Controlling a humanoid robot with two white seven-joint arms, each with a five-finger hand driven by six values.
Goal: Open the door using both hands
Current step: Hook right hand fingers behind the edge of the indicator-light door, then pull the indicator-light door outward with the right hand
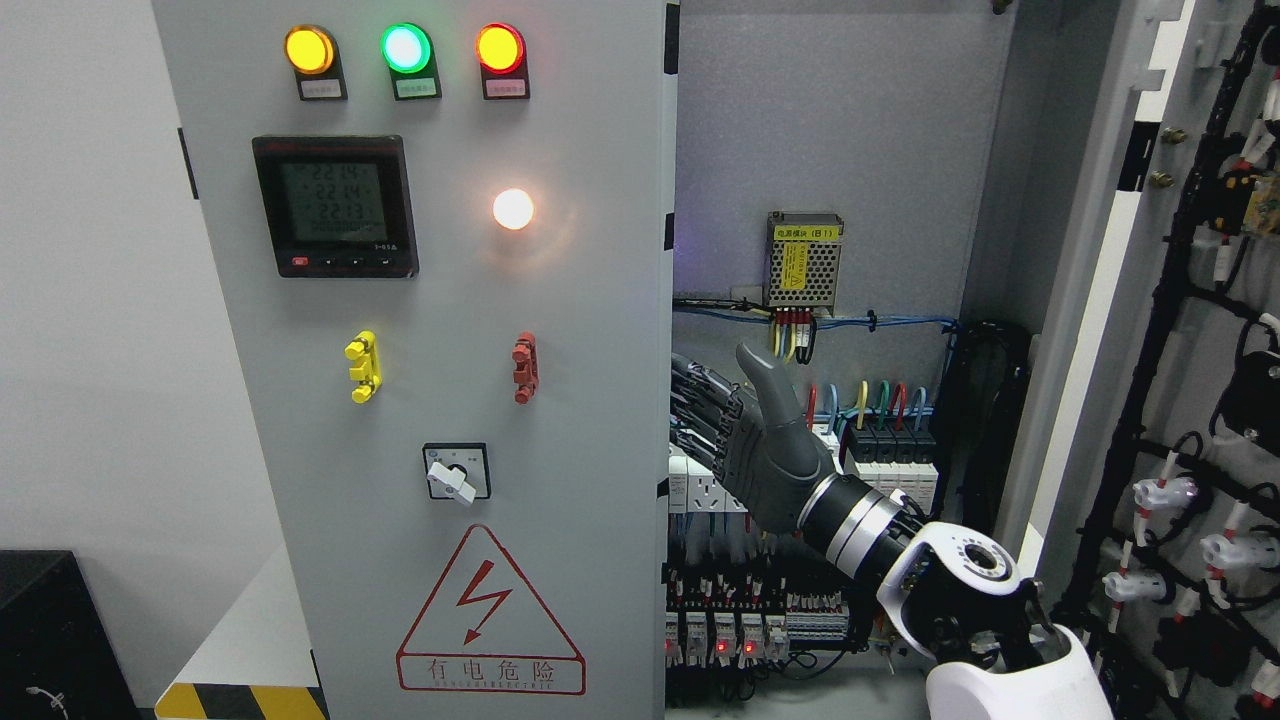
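Grey left door (450, 420) fills left half of view, closed, carrying three lamps, meter, warning triangle. Right door (1190, 330) swung open at right edge, wiring on inner face. Cabinet interior with breakers exposed between. Right hand (735, 435) at left door's free edge, fingers curled around edge, thumb up.

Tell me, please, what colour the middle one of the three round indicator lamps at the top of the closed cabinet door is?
Green: the middle round indicator lamp, seen in the head view.
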